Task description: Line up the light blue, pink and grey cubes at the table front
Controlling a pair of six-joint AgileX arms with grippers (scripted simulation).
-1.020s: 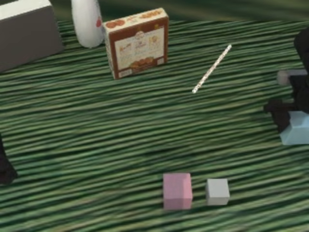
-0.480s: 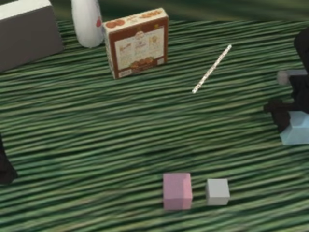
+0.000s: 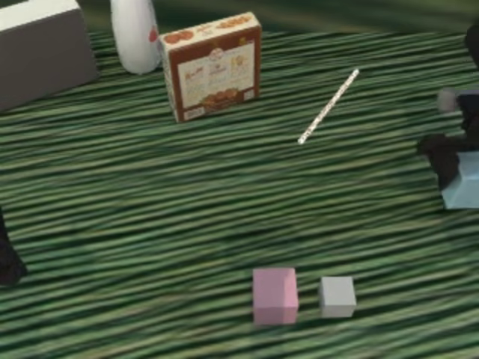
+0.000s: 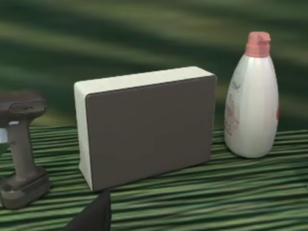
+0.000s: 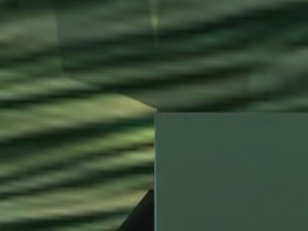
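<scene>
The pink cube (image 3: 275, 295) sits at the table (image 3: 150, 224) front and serves as the reference here. Just beside it, toward the table's right, stands the grey cube (image 3: 337, 296), apart by a narrow gap and level with it, so two places of the row look filled. Well to the right of the pink cube and farther back, at the table's right edge, the right gripper (image 3: 447, 161) is clamped on the light blue cube (image 3: 463, 187), which appears to be off the surface; in the right wrist view the cube (image 5: 231, 171) fills the lower right of the frame close to the camera, consistent with a firm hold for carrying it toward the row. Far to the left of the pink cube the left gripper (image 3: 9, 262) is parked; whether its fingers are apart cannot be told. Beyond the pink cube lie a striped straw (image 3: 328, 107), a biscuit box (image 3: 212, 65), a white bottle (image 3: 135, 34) and a large grey block (image 3: 41, 48).
</scene>
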